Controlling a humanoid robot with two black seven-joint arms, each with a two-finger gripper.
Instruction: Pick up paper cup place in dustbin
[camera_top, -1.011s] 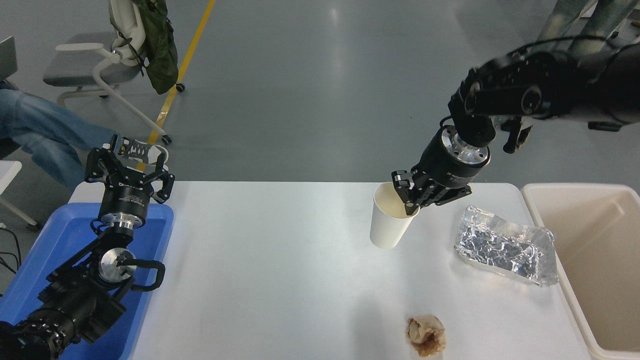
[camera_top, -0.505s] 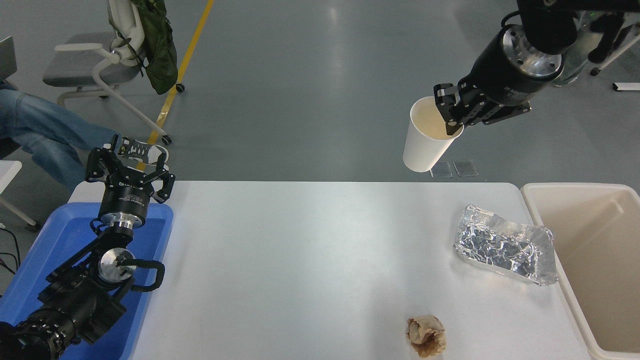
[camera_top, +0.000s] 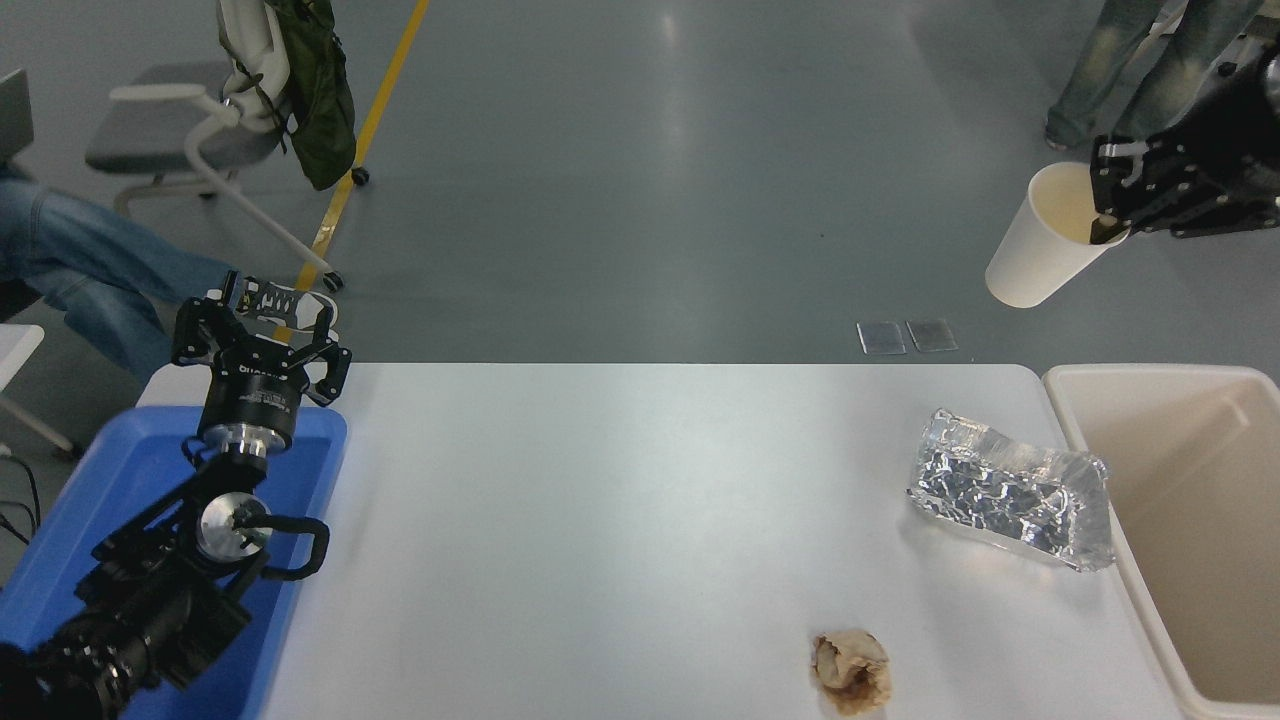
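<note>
The white paper cup (camera_top: 1035, 248) hangs in the air at the upper right, tilted, its cream inside showing. My right gripper (camera_top: 1108, 205) is shut on its rim, one finger inside and one outside. The cup is high above the table's far right corner, up and to the left of the beige dustbin (camera_top: 1090, 412), which stands at the table's right edge. My left gripper (camera_top: 262, 318) is open and empty, parked over the blue tray at the lower left.
A crumpled foil packet (camera_top: 1012, 490) lies on the white table (camera_top: 600, 520) next to the dustbin. A brown paper ball (camera_top: 852, 671) lies near the front edge. The blue tray (camera_top: 120, 490) is at the left. People's legs show at the top right and left edge.
My right gripper has lifted the paper cup off the table and carried it up and to the right, toward the dustbin side. The left arm has not moved.
</note>
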